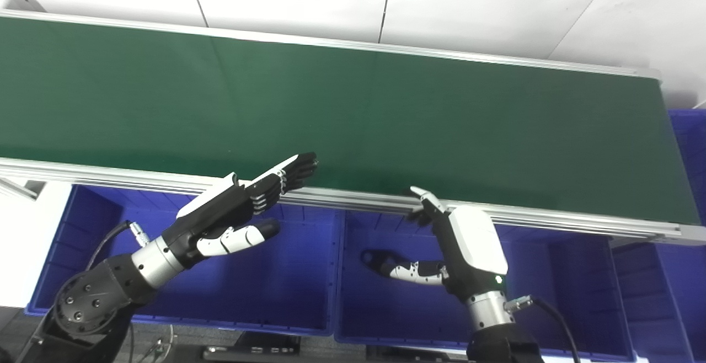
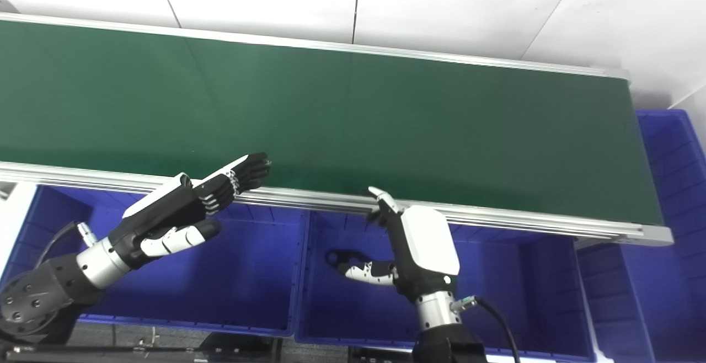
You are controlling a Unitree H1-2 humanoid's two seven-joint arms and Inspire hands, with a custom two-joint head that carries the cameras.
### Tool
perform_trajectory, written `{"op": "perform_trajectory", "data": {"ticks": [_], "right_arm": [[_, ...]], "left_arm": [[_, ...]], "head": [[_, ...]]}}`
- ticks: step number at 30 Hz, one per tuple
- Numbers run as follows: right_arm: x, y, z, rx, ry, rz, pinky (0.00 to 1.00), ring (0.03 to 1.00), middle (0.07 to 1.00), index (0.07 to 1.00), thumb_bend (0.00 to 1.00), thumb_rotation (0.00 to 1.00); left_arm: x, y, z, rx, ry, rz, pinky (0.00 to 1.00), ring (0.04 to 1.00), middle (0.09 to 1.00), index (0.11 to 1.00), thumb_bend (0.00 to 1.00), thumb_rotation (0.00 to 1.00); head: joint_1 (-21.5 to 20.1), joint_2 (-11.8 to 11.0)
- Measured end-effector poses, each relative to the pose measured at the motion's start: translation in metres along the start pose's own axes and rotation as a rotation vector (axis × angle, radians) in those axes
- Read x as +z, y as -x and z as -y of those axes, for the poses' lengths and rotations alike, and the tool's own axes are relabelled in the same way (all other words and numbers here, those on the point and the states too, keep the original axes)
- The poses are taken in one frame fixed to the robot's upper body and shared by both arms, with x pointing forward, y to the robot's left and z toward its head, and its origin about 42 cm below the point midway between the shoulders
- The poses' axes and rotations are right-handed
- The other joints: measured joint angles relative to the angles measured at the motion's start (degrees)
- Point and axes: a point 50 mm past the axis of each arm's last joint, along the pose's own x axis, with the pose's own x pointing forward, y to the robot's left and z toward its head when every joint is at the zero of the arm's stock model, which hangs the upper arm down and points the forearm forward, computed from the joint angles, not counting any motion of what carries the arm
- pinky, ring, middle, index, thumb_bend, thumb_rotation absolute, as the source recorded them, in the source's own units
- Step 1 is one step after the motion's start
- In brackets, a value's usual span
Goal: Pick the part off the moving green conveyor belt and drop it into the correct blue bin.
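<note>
The green conveyor belt (image 1: 353,115) runs across the view and carries no part anywhere I can see. My left hand (image 1: 237,208) is open, fingers stretched flat, reaching over the near rail above the left blue bin (image 1: 276,286). Its fingertips lie just over the belt's front edge. My right hand (image 1: 458,241) is also open and holds nothing. It hovers over the middle blue bin (image 1: 551,280), fingers pointing up toward the rail and thumb sticking out to the left.
An aluminium rail (image 1: 358,200) borders the belt's near side, with the bins directly below it. Another blue bin (image 1: 662,291) sits lower right, and one more (image 2: 670,148) stands past the belt's right end. White floor tiles lie behind the belt.
</note>
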Motion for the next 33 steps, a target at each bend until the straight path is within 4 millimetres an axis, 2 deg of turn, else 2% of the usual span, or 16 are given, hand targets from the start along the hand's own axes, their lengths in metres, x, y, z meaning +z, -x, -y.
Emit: {"op": "perform_trajectory", "data": {"ticks": [7, 14, 15, 16, 17, 22, 24, 27, 30, 33], "right_arm": [[-0.001, 0.001, -0.001, 0.016, -0.007, -0.001, 0.56, 0.648, 0.724, 0.82, 0.86, 0.36], [-0.003, 0.001, 0.0, 0.022, -0.002, -0.002, 0.57, 0.658, 0.726, 0.794, 0.78, 0.33], [-0.003, 0.002, 0.0, 0.022, -0.018, -0.002, 0.59, 0.673, 0.734, 0.792, 0.75, 0.35], [-0.002, 0.004, 0.002, 0.019, -0.049, 0.002, 0.62, 0.702, 0.755, 0.796, 0.7, 0.43], [0.0, 0.008, 0.007, 0.008, -0.098, 0.011, 0.62, 0.706, 0.758, 0.797, 0.69, 0.45], [0.014, 0.031, 0.032, -0.04, -0.309, 0.178, 0.7, 0.792, 0.846, 0.837, 0.62, 0.69], [0.018, 0.038, 0.038, -0.052, -0.352, 0.226, 0.8, 0.878, 0.919, 0.896, 0.56, 0.83], [0.022, 0.044, 0.042, -0.06, -0.404, 0.276, 0.86, 0.924, 0.953, 0.924, 0.52, 0.91], [0.022, 0.045, 0.045, -0.067, -0.447, 0.291, 0.88, 0.933, 0.956, 0.925, 0.52, 0.97], [0.021, 0.045, 0.045, -0.08, -0.498, 0.296, 0.9, 0.944, 0.962, 0.932, 0.52, 0.99]], "left_arm": [[0.001, 0.0, 0.001, -0.001, -0.001, 0.004, 0.98, 1.0, 1.0, 1.0, 0.54, 0.75], [0.001, 0.001, 0.002, -0.001, -0.004, -0.002, 0.98, 1.0, 1.0, 1.0, 0.53, 0.74], [0.001, 0.001, 0.002, -0.001, -0.004, -0.002, 0.98, 1.0, 1.0, 1.0, 0.52, 0.74], [0.001, 0.001, 0.002, -0.001, -0.005, -0.001, 0.98, 1.0, 1.0, 1.0, 0.52, 0.74], [0.001, 0.001, 0.002, -0.001, -0.005, -0.001, 0.98, 1.0, 1.0, 1.0, 0.51, 0.74], [0.001, 0.001, 0.002, -0.001, -0.007, -0.002, 0.98, 1.0, 1.0, 1.0, 0.51, 0.74], [0.001, 0.0, 0.001, -0.001, -0.008, -0.001, 0.98, 1.0, 1.0, 1.0, 0.51, 0.73], [-0.002, -0.003, 0.003, 0.002, 0.004, 0.0, 0.98, 1.0, 1.0, 1.0, 0.51, 0.72], [-0.006, -0.008, 0.008, 0.002, 0.015, 0.004, 0.98, 1.0, 1.0, 1.0, 0.51, 0.73], [-0.006, -0.009, 0.009, -0.004, 0.008, 0.005, 0.98, 1.0, 1.0, 1.0, 0.51, 0.73]], "head": [[0.1, 0.1], [0.5, 0.0], [0.5, 0.0], [0.4, 0.0], [0.4, 0.0], [0.0, -0.1], [0.0, -0.3], [0.1, -0.4], [0.4, -0.4], [0.8, -0.4]]}}
